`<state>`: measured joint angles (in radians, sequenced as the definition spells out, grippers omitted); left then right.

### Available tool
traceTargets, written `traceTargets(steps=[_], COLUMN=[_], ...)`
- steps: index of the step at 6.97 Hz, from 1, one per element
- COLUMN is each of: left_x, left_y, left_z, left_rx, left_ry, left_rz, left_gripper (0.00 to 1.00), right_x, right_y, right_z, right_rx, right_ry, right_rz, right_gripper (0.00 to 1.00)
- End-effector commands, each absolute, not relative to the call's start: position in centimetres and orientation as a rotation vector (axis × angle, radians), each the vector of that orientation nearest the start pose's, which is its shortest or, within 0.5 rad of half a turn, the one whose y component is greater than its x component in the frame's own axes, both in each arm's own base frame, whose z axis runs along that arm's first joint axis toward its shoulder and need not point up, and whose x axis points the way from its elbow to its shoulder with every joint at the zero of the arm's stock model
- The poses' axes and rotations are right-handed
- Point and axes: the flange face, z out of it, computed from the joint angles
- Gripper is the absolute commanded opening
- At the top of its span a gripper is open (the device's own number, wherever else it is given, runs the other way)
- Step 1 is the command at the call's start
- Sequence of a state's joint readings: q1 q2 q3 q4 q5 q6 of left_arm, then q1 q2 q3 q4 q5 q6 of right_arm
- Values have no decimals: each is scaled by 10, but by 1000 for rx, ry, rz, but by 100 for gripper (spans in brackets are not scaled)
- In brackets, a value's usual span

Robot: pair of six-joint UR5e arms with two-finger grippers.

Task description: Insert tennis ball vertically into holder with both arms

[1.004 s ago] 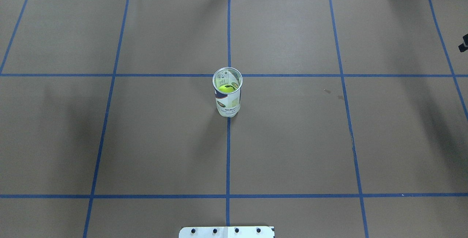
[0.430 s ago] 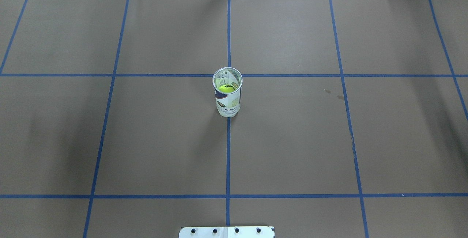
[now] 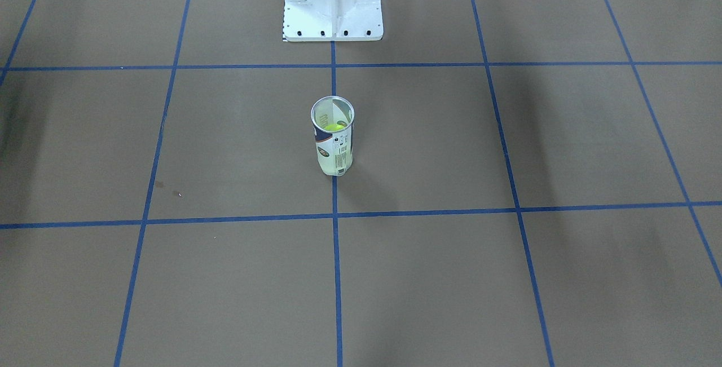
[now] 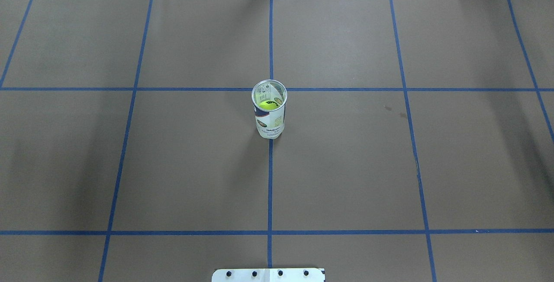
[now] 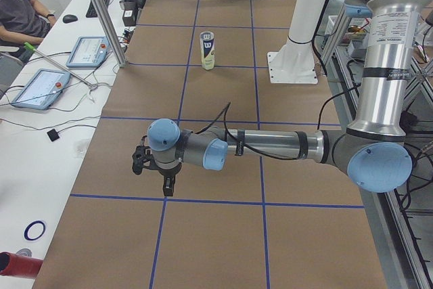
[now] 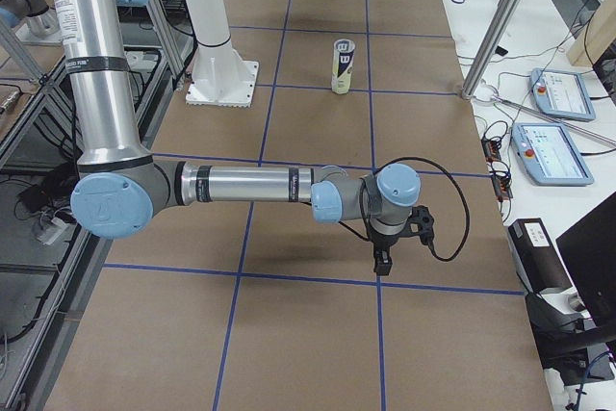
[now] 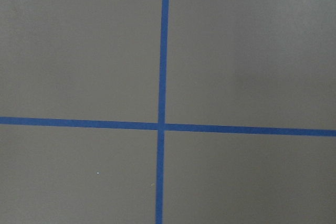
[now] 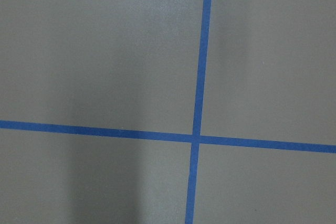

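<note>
The holder (image 4: 269, 119), a clear can with a white and navy label and a silver rim, stands upright at the table's middle; it also shows in the front view (image 3: 333, 150) and both side views (image 5: 208, 51) (image 6: 341, 66). A yellow-green tennis ball (image 4: 268, 105) sits inside it (image 3: 334, 126). The left gripper (image 5: 162, 184) hangs over the table's left end, far from the holder. The right gripper (image 6: 382, 262) hangs over the right end. Both show only in side views, so I cannot tell whether they are open or shut. Both wrist views show only brown paper and blue tape.
The white pedestal base (image 3: 333, 17) stands on the near side of the holder (image 4: 268, 275). Blue tape lines grid the brown table cover. Control pendants (image 5: 91, 51) (image 6: 553, 93), metal posts (image 5: 101, 11) and a seated operator (image 5: 13, 11) are at the table's far side.
A dark piece of the right gripper at the overhead view's right edge has left the view. The arms' shadows have slid outward. Holder and ball have not moved.
</note>
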<state>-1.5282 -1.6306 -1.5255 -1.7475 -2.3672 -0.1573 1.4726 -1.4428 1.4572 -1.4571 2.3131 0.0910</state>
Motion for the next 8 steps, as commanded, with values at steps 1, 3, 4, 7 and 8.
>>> traceTargets(steps=[1, 3, 4, 7, 8], left_x=[-55, -58, -57, -52, -52], left_y=[-526, -510, -498, -500, -501], left_z=[633, 620, 632, 626, 626], left_rx=[13, -24, -39, -34, -34], left_ry=[750, 750, 752, 806, 805], left_rz=[-43, -73, -76, -68, -65], left_gripper=[99, 99, 99, 100, 99], right_x=[11, 11, 11, 5, 6], right_y=[-558, -557, -558, -568, -569], right_z=[641, 640, 636, 624, 623], right_rx=[46, 28, 12, -43, -47], right_ry=[-749, -750, -752, -775, -775], right_rz=[-55, -56, -55, -56, -53], right_gripper=[99, 99, 99, 99, 99])
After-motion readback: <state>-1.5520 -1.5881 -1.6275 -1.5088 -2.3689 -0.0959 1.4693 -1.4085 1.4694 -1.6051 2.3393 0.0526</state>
